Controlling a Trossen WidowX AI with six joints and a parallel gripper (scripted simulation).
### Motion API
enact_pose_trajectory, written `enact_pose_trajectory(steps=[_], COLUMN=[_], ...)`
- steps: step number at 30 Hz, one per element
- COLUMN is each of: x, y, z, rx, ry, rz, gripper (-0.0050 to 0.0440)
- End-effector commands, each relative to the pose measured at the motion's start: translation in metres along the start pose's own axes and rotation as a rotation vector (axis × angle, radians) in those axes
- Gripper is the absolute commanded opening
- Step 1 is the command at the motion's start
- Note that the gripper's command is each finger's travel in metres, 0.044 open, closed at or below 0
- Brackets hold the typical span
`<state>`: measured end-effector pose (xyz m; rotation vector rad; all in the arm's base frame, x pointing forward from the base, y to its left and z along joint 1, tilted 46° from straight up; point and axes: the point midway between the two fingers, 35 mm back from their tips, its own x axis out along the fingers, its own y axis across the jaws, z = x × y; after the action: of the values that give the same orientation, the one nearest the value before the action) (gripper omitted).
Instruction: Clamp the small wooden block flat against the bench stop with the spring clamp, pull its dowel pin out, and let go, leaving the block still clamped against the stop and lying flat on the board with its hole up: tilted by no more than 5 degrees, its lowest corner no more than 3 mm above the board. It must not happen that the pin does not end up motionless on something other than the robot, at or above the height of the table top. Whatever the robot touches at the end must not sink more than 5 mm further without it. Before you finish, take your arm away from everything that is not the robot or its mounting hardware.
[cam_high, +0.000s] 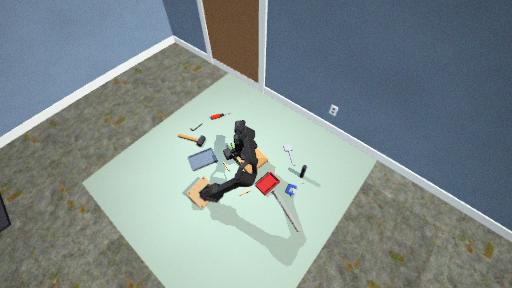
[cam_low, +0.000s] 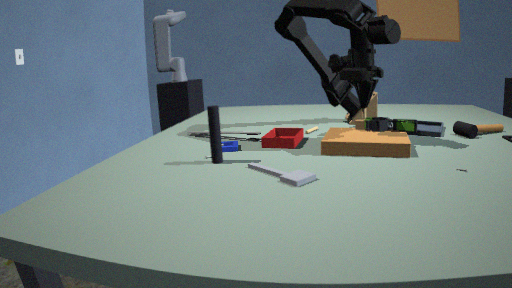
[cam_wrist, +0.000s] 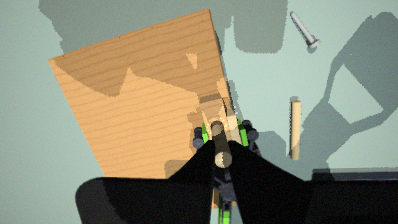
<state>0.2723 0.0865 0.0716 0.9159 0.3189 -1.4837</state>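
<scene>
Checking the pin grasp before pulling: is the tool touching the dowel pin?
Touching. In the wrist view the tool is shut on the dowel pin, its dark fingers pressed against both sides.
</scene>
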Motion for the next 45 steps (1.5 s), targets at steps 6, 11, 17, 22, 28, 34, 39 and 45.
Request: enact_pose_trajectory(steps=[6, 11, 17, 22, 28, 34, 39, 45], x=[-0.001, -0.002, -0.003, -0.002, -0.003, -0.006, -0.008, -0.009], y=[0.0, 0.0, 0.0, 0.0, 0.002, 0.006, 0.01, 0.013], z=[0.0, 0.0, 0.0, 0.0, 0.003, 0.01, 0.016, 0.021], rx=[0.002, 0.002, 0.002, 0.0, -0.004, -0.012, -0.019, -0.025], ry=[0.0, 0.0, 0.0, 0.0, 0.002, 0.006, 0.01, 0.012], rz=[-0.003, -0.003, -0.003, 0.0, 0.001, 0.004, 0.007, 0.009], gripper=[0.0, 0.0, 0.0, 0.0, 0.0, 0.0, 0.0, 0.0])
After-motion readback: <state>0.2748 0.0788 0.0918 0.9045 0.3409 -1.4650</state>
